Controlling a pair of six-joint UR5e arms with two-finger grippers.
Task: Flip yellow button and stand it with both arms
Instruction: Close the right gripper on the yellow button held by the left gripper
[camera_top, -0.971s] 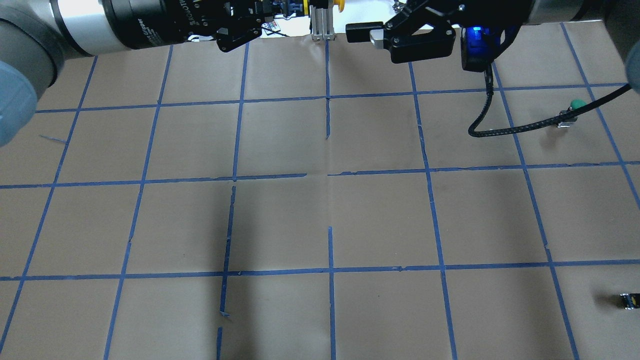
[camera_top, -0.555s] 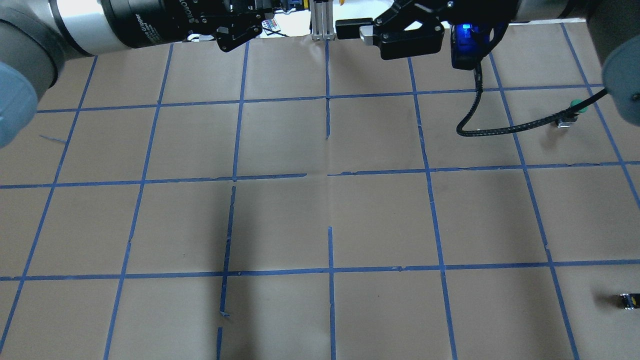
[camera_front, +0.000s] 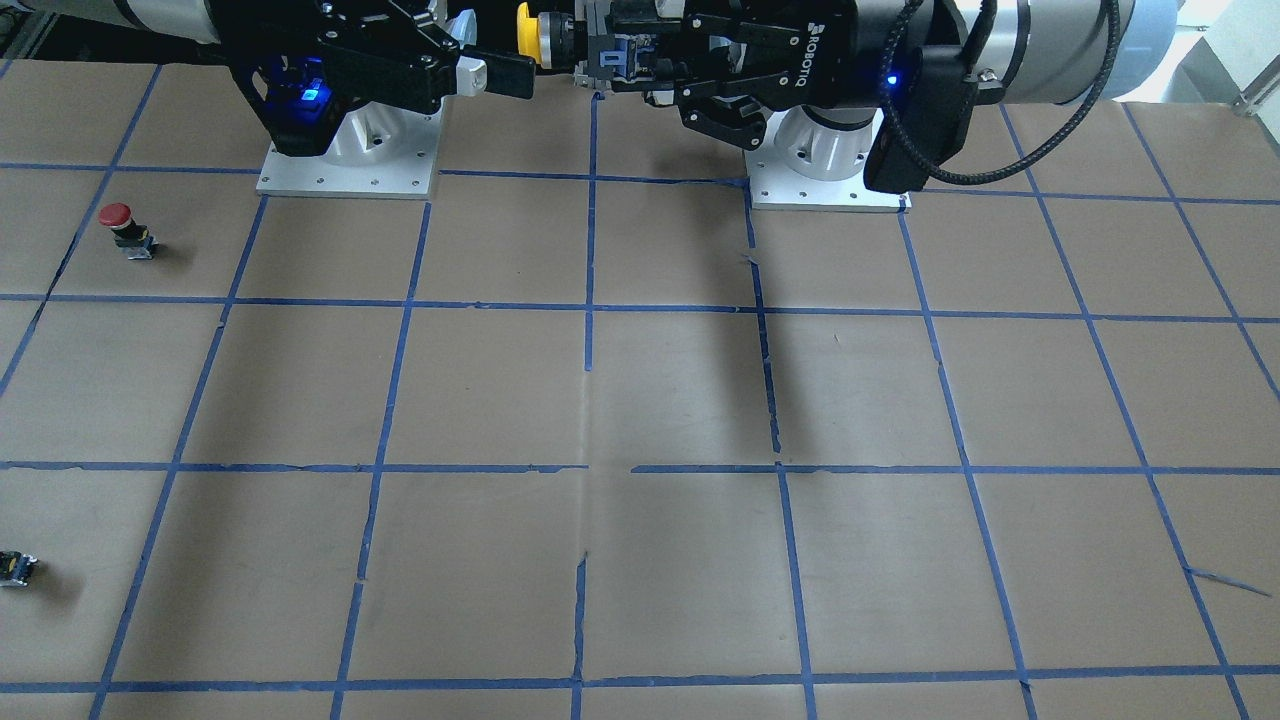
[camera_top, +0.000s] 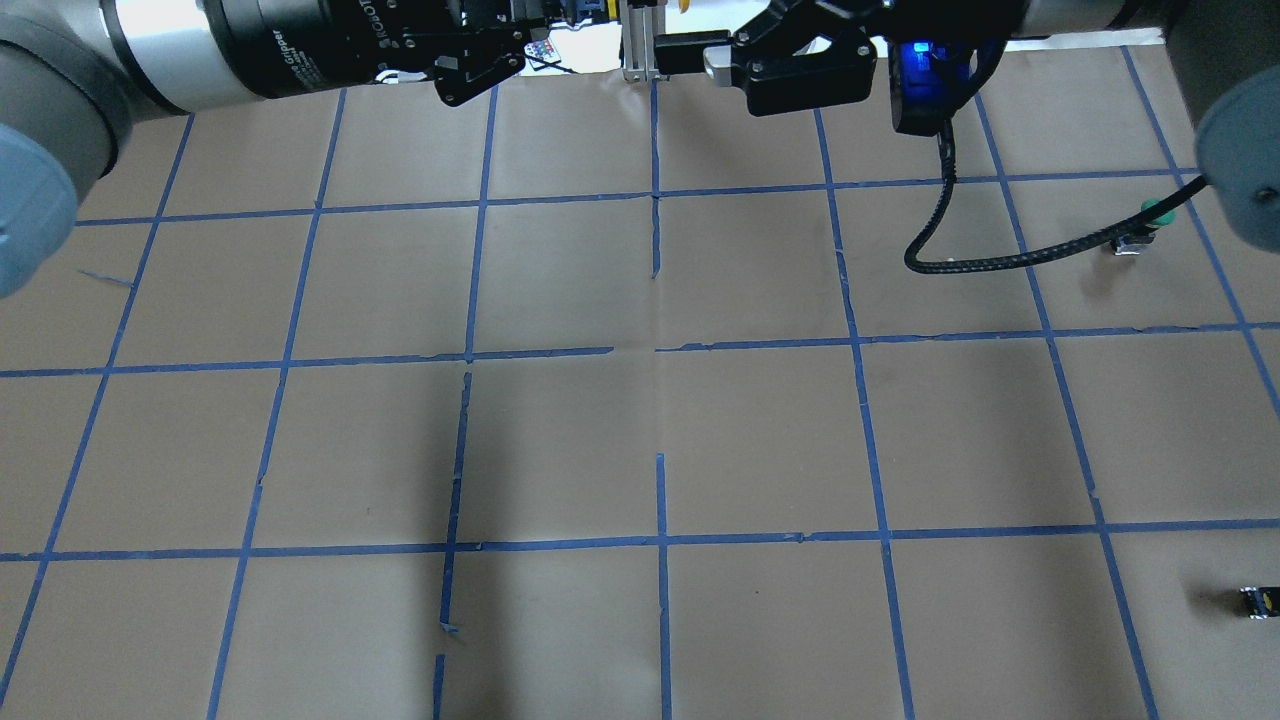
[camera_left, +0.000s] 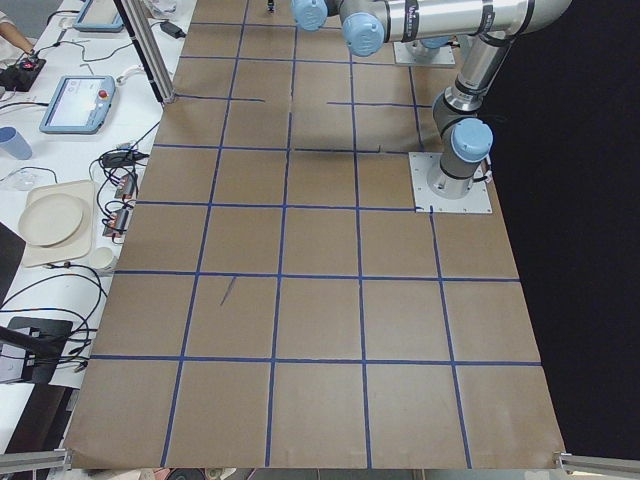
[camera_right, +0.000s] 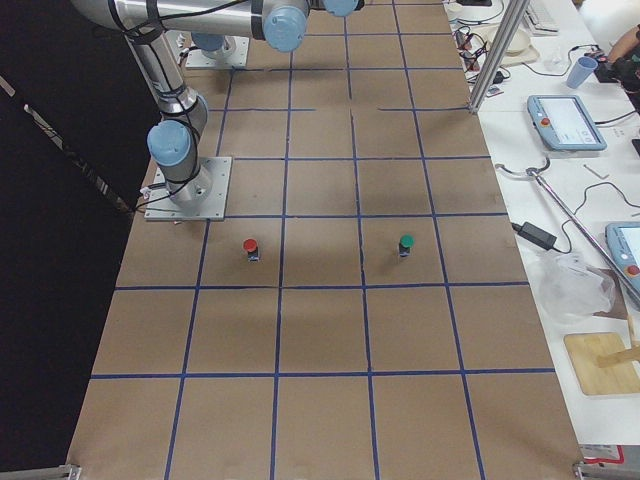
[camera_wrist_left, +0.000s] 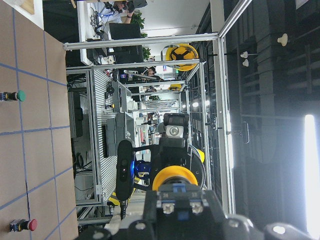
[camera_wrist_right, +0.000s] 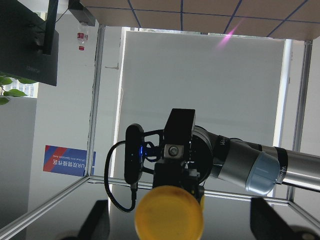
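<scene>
The yellow button (camera_front: 527, 33) is held in the air near the robot's bases, lying sideways with its cap pointing at my right gripper. My left gripper (camera_front: 612, 55) is shut on its black-and-grey body. My right gripper (camera_front: 505, 45) is open, and its fingers (camera_top: 685, 47) reach to either side of the cap without touching it. In the left wrist view the cap (camera_wrist_left: 174, 179) sits above the body with the right gripper facing it. In the right wrist view the cap (camera_wrist_right: 170, 212) sits between the two spread fingers.
A red-capped button (camera_front: 118, 215) and a green-capped button (camera_top: 1155, 212) stand on the paper on my right side. The red-capped button's dark body shows at the right edge of the top view. A black cable (camera_top: 1000, 262) hangs from the right wrist. The arm base plates (camera_front: 350, 165) are bolted on.
My right gripper has moved left toward the yellow button, its fingers now alongside the cap. The left gripper has stayed in place with the button.
</scene>
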